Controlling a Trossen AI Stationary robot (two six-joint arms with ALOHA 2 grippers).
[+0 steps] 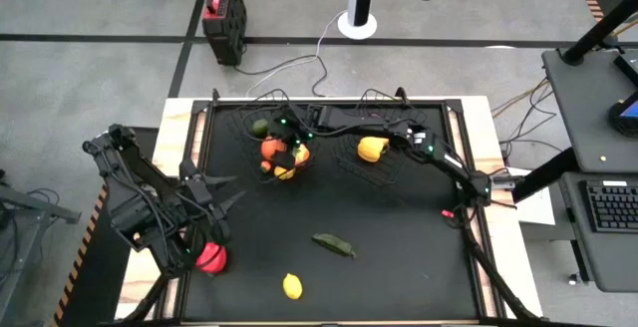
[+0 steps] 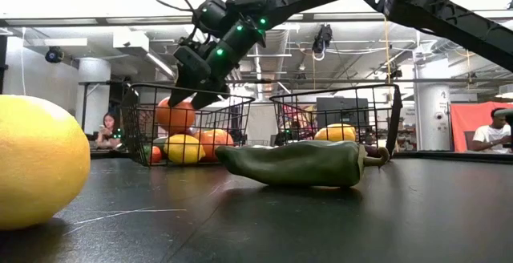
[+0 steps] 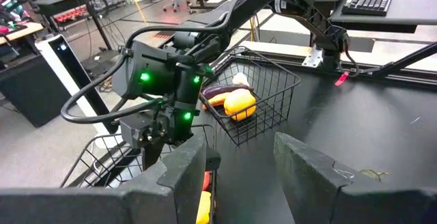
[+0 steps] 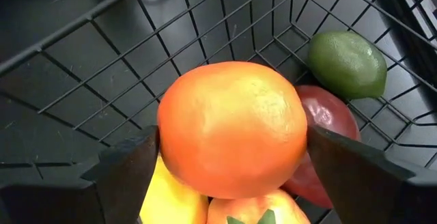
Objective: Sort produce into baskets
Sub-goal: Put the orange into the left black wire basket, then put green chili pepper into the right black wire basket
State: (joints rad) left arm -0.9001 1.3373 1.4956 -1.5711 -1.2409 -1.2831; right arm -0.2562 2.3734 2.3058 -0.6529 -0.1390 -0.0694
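My right gripper (image 1: 287,151) reaches down into the left black wire basket (image 1: 251,118) and is shut on a round orange fruit (image 4: 232,128). Under and beside the orange lie a green lime (image 4: 347,63), a red fruit (image 4: 328,125) and yellow pieces (image 4: 174,200). The right basket (image 1: 391,175) holds a yellow pepper (image 1: 372,149), a purple eggplant (image 3: 220,89) and a white garlic (image 3: 240,79). My left gripper (image 3: 239,162) is open and empty at the table's left side (image 1: 227,191). A red fruit (image 1: 210,257), a lemon (image 1: 292,285) and a long green pepper (image 1: 334,245) lie on the table. My right gripper has the orange's two opposite sides (image 4: 167,138) between its two wide-spread fingers (image 4: 130,176). The fingers come from above, slanting down into the basket. The orange sits at the top of the heap (image 2: 175,115); whether it rests on the pieces below, I cannot tell.
The black mat's near half (image 1: 399,267) lies bare around the three loose pieces. The two baskets stand side by side at the far edge. Cables run behind the baskets (image 1: 299,68). People sit in the room beyond (image 2: 106,127).
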